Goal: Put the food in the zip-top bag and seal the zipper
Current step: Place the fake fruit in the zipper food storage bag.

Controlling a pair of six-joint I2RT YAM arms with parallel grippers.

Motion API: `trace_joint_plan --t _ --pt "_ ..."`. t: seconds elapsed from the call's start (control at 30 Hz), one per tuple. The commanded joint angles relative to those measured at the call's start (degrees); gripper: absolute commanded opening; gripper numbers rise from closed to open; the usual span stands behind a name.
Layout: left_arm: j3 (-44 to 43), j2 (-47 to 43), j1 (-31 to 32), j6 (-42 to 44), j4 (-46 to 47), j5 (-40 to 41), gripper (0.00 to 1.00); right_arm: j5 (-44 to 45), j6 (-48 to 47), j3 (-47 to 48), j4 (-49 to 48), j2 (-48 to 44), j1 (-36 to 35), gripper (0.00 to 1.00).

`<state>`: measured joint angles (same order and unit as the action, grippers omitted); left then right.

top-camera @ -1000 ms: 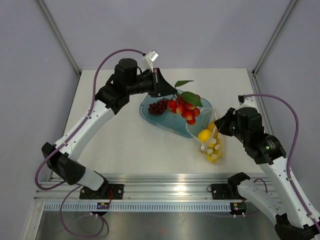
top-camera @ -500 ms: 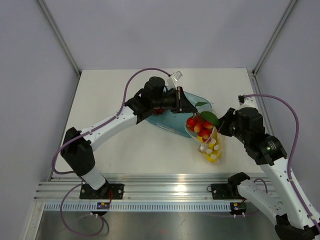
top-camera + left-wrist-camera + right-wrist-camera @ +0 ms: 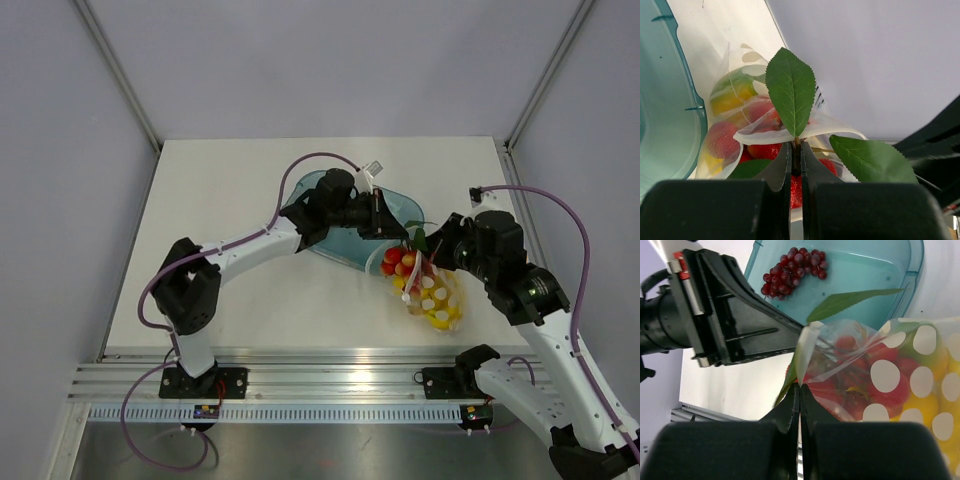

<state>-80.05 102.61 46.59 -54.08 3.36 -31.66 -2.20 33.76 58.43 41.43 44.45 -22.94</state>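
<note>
Over the tray point(image 3: 402, 207), where grapes point(image 3: 792, 272) lie, my left pincer point(image 3: 795, 150) is clamped on the stem of the lychees point(image 3: 398, 262), which sit partly through the mouth of the bag point(image 3: 437, 298). That bag hangs above the tabletop point(image 3: 230, 290) just beside the tray, with yellow fruit inside. My right pincer point(image 3: 800, 388) is closed on the bag's mouth edge, holding it up. I'd push deeper before letting go, so the leaves point(image 3: 790, 87) clear the zipper, which I can't make out. Room between the pincers is tight, and the tray rim crowds the bag.
</note>
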Motion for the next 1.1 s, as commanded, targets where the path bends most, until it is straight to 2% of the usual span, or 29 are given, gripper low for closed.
trace_joint_plan --t 0.0,0.33,0.5,0.8,1.07 --pt "-2.91 1.62 2.01 0.38 2.54 2.03 0.00 -3.51 1.92 0.63 -7.41 -0.50 0.26 0.00" --pt "-2.30 0.93 1.84 3.20 -0.28 5.91 0.00 -3.00 1.84 2.30 -6.27 -2.08 0.26 0.00" --pt "-2.39 -1.26 2.81 1.97 0.60 3.54 0.00 -2.11 2.28 0.28 -7.24 -1.64 0.18 0.00" --pt "6.12 -16.28 1.49 8.38 -5.63 10.65 0.00 3.78 2.19 0.10 -4.52 -2.79 0.18 0.00" --pt "12.20 -21.66 1.58 8.03 -3.62 10.66 0.00 5.80 4.03 -0.25 -6.27 -1.82 0.26 0.00"
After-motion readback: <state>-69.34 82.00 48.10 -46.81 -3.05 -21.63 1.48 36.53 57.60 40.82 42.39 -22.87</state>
